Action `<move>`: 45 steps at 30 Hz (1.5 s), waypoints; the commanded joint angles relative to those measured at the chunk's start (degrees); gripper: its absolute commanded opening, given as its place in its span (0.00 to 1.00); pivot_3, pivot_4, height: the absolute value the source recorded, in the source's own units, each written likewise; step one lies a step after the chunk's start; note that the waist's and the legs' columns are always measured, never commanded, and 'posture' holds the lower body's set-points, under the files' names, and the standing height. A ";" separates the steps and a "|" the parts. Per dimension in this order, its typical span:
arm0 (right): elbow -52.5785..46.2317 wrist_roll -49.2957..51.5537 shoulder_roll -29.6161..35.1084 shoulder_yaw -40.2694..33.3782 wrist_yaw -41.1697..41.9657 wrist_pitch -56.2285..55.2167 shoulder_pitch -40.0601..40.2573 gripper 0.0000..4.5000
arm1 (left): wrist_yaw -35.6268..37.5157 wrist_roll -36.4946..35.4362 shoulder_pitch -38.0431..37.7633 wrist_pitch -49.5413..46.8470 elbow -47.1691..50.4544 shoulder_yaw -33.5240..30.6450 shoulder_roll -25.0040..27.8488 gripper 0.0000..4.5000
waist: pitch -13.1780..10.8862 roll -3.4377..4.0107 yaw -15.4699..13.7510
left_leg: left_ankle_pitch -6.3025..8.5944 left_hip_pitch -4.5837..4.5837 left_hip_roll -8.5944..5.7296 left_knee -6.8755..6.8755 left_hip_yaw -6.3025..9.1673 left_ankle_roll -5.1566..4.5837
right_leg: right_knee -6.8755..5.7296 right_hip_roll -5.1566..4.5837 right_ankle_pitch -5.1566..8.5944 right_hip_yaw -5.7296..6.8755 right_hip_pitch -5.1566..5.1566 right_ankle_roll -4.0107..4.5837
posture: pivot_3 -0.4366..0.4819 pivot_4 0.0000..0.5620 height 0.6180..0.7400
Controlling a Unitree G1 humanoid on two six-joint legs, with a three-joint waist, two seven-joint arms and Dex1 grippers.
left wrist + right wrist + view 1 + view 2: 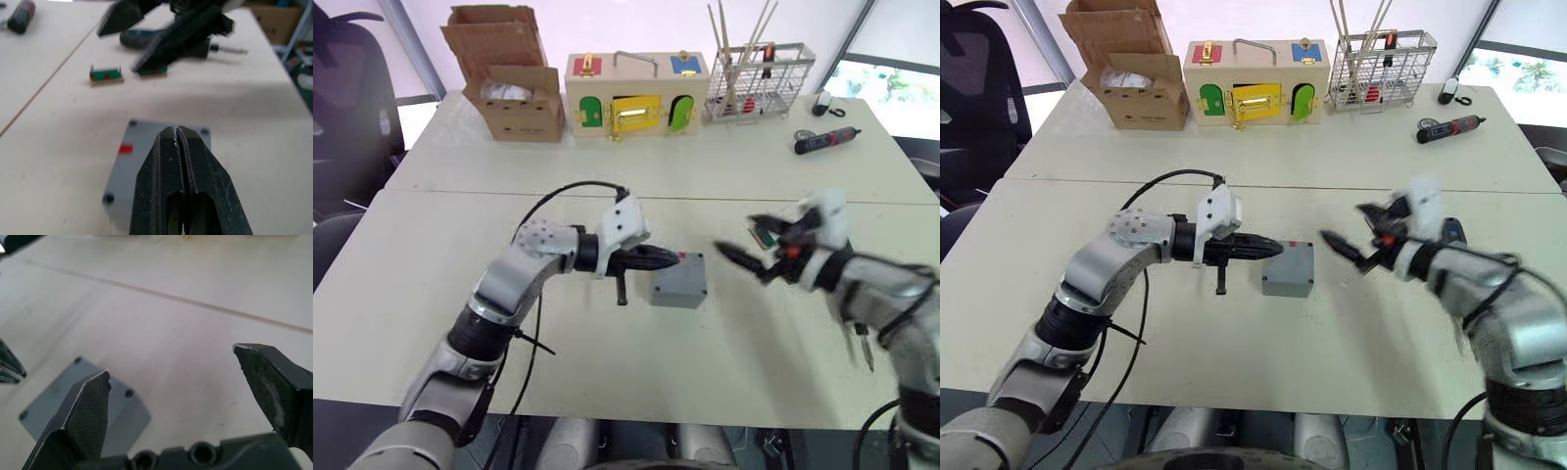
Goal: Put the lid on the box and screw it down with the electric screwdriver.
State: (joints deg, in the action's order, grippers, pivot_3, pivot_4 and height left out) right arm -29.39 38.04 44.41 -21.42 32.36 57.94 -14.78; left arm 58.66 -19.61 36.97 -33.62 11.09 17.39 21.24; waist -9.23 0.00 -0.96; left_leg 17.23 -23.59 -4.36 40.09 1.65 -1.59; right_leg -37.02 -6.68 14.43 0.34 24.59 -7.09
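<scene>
Just ahead of our left gripper (661, 260), whose jaws are pressed together on nothing, sits the box (679, 280) with the lid (128, 161) already on it, four corner screw holes showing; the closed tips hover over its near edge. Our right gripper (752, 253) hangs near the box's other side, jaws wide apart and empty. Behind those jaws, toward the right arm, lies the screwdriver (161, 39), its long axis front to back with the bit pointing toward our edge of the table. We judge the right gripper nearer, so the pickup falls to it.
</scene>
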 commanded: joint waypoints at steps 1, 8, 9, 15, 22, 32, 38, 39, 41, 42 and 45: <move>5.19 2.27 10.68 -8.86 3.81 6.91 -0.61 0.99 | 2.55 -1.39 2.81 1.98 0.07 1.46 -1.61 0.00 | 0.00 0.00 -0.10 | 0.02 0.00 0.00 0.00 0.01 -0.04 | 0.02 -0.01 0.00 0.01 -0.03 0.00 | 0.48 0.27 0.62; 20.41 -0.37 27.91 -7.11 10.85 15.15 4.40 0.99 | 7.46 2.92 3.64 8.20 0.16 10.32 -2.24 0.00 | 0.01 0.06 0.25 | 0.15 0.02 0.04 -0.04 -0.13 -0.27 | 0.14 -0.08 0.01 -0.02 -0.06 0.01 | 0.48 0.27 0.62; 21.87 -0.73 29.67 -6.09 12.01 15.61 5.41 0.99 | 7.53 3.35 3.54 8.84 0.22 10.85 -2.33 0.00 | 0.01 0.06 0.23 | 0.16 0.02 0.04 -0.04 -0.13 -0.29 | 0.13 -0.09 0.01 -0.02 -0.06 0.01 | 0.48 0.27 0.62; 31.26 -0.85 36.01 1.92 18.67 18.59 4.53 0.99 | 6.32 4.41 1.56 9.05 3.62 13.10 -2.94 0.00 | 0.02 0.09 0.25 | 0.22 0.02 0.07 -0.02 -0.13 -0.38 | 0.14 -0.10 0.01 -0.02 -0.06 0.02 | 0.48 0.27 0.62; 43.06 -5.66 35.39 19.49 22.93 19.10 -9.44 0.99 | 3.84 4.78 -1.27 7.07 7.52 14.39 -3.21 0.00 | 0.00 0.13 0.23 | 0.21 0.01 0.07 -0.01 -0.13 -0.36 | 0.23 -0.10 0.01 -0.02 -0.07 0.02 | 0.48 0.27 0.62; 52.97 -13.58 32.25 37.99 32.64 17.94 -21.66 0.99 | -0.19 4.60 -3.66 3.63 11.35 14.17 -2.67 0.00 | -0.01 0.21 0.13 | 0.09 -0.06 0.06 -0.03 -0.13 -0.14 | 0.40 -0.09 0.00 0.00 -0.07 0.01 | 0.48 0.27 0.62; 60.52 -20.61 26.44 44.88 34.77 14.48 -27.51 0.99 | -2.30 4.50 -4.39 1.96 12.55 14.39 -3.04 0.00 | 0.00 0.27 0.26 | 0.08 -0.07 0.05 -0.02 -0.13 -0.10 | 0.43 -0.08 0.00 -0.01 -0.07 0.00 | 0.48 0.27 0.62; 62.57 -22.35 24.98 46.01 34.64 13.15 -28.62 0.99 | -2.67 4.53 -4.56 1.69 12.72 14.40 -3.09 0.00 | 0.01 0.20 0.34 | 0.08 -0.06 0.05 -0.02 -0.14 -0.09 | 0.42 -0.07 0.00 -0.01 -0.07 0.00 | 0.48 0.27 0.62; 65.50 -25.21 23.28 47.95 35.58 10.93 -30.12 0.88 | -3.16 4.57 -4.81 1.29 12.96 14.40 -3.11 0.00 | 0.05 -0.05 0.41 | 0.07 -0.02 0.05 -0.01 -0.13 -0.07 | 0.42 -0.06 -0.01 -0.01 -0.12 0.00 | 0.48 0.27 0.62; 66.73 -26.73 22.74 48.98 36.31 9.63 -30.51 0.83 | -3.40 4.57 -4.96 1.11 13.08 14.38 -3.05 0.00 | 0.09 -0.14 0.41 | 0.06 0.01 0.05 0.00 -0.13 -0.06 | 0.43 -0.05 -0.01 -0.01 -0.16 0.00 | 0.48 0.27 0.62; 68.06 -30.18 22.30 51.40 39.66 7.06 -30.57 0.59 | -3.83 4.60 -5.22 0.95 13.30 14.41 -2.79 0.00 | 0.14 -0.23 0.32 | 0.07 0.07 0.04 0.03 -0.13 -0.06 | 0.51 -0.06 -0.02 -0.01 -0.29 0.02 | 0.48 0.27 0.62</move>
State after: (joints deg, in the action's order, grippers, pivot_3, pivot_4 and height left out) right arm 37.50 9.37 68.01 27.97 70.61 66.54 -46.01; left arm 55.12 -14.47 31.65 -32.62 22.00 32.44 18.62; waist -9.09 -0.23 -0.64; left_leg 17.30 -23.51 -4.34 40.12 1.53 -1.65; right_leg -36.49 -6.75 14.40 0.34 24.28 -7.08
